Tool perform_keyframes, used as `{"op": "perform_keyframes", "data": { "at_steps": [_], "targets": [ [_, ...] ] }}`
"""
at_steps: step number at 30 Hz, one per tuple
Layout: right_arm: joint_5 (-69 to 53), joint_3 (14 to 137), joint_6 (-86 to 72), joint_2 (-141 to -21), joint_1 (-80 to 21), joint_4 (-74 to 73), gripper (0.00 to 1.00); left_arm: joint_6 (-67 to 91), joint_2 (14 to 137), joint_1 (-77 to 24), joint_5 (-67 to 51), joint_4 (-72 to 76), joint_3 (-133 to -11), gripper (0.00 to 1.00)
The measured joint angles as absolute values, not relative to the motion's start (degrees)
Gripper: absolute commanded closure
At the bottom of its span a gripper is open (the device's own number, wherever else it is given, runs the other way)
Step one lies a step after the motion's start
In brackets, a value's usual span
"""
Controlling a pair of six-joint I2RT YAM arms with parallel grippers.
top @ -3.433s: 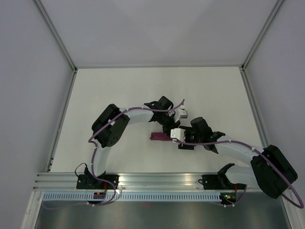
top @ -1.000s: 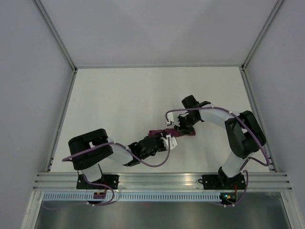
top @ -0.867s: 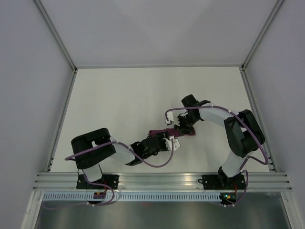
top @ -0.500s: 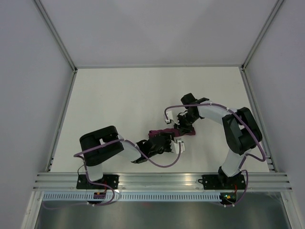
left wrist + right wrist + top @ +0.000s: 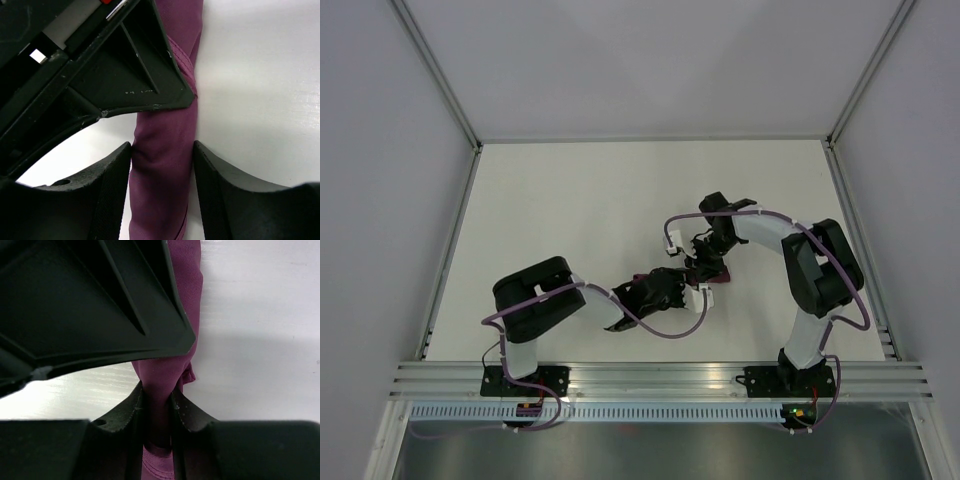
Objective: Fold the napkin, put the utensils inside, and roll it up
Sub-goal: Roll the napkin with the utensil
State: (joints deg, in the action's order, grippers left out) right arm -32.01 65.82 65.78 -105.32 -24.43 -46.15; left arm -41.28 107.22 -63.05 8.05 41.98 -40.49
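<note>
Centrally, on a white tabletop [image 5: 570, 200] seen from above, two white-and-black robot arms reach in from the near edge and meet over a deep magenta-purple cloth napkin [image 5: 713, 279]. The napkin is rolled into a narrow tube and lies flat on the table, a little right of the middle, mostly hidden under the arms.

The left gripper [image 5: 688, 288] comes in low from the left. In its wrist view the napkin [image 5: 162, 175] runs lengthwise between the two black fingers [image 5: 112, 190]. The left gripper [image 5: 162, 147] is closing around the roll, a finger on each side.

The right gripper [image 5: 703, 265] reaches down from the far side, just beside the left one. In its wrist view the right gripper [image 5: 157, 390] is clenched on the napkin [image 5: 172, 315], squeezing the cloth thin between its fingers [image 5: 182, 412], and the roll widens again beyond them.

In both wrist views a black wedge-shaped part overlaps the roll's far stretch.
</note>
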Motion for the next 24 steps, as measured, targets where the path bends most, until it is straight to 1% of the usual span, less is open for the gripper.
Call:
{"op": "perform_keyframes", "data": {
  "at_steps": [3, 6, 7, 9, 10, 11, 12, 13, 14, 15, 16, 19, 24],
  "targets": [
    [-32.3, 66.4, 66.3, -105.8, -24.3, -46.9, 0.73, -41.3, 107.2, -62.7, 7.4, 40.3, -41.3, 0.47],
    [-32.5, 67.1, 66.8, -106.3, -24.2, -48.0, 0.73, -41.3, 107.3, -62.2, 6.9, 37.8, -42.6, 0.53],
    [-32.6, 67.4, 66.9, -106.6, -24.1, -48.4, 0.72, -41.3, 107.3, -62.1, 6.7, 36.9, -43.0, 0.58],
    [-32.6, 67.9, 67.3, -106.9, -24.1, -49.0, 0.72, -41.3, 107.4, -61.9, 5.9, 34.5, -44.1, 0.64],
    [-32.5, 68.0, 67.5, -107.0, -23.9, -49.3, 0.71, -41.3, 107.5, -61.8, 5.7, 33.3, -44.8, 0.71],
    [-32.5, 68.2, 67.6, -107.1, -23.8, -49.5, 0.69, -41.3, 107.6, -61.8, 5.4, 32.5, -45.3, 0.75],
    [-32.3, 68.4, 67.7, -107.2, -23.6, -49.9, 0.62, -41.2, 107.7, -61.7, 5.1, 31.5, -46.0, 0.79],
    [-32.3, 68.7, 67.7, -107.4, -23.4, -50.3, 0.59, -41.2, 107.7, -61.6, 4.8, 30.7, -46.6, 0.85],
    [-32.3, 68.9, 67.9, -107.6, -23.3, -50.8, 0.55, -41.2, 107.7, -61.5, 4.5, 30.1, -47.0, 0.87],
    [-32.1, 69.2, 68.1, -107.7, -23.0, -51.1, 0.48, -41.2, 107.7, -61.4, 4.4, 30.1, -47.4, 0.89],
    [-32.1, 69.3, 68.2, -107.8, -22.8, -51.7, 0.45, -41.2, 107.6, -61.3, 4.3, 29.6, -47.9, 0.93],
    [-32.4, 69.7, 68.4, -107.8, -22.2, -53.2, 0.38, -40.8, 107.6, -60.9, 3.7, 28.3, -48.6, 0.96],
    [-32.3, 70.5, 68.2, -107.8, -20.6, -54.9, 0.34, -39.5, 107.6, -60.7, 3.3, 26.6, -49.6, 0.97]
  ]
}}
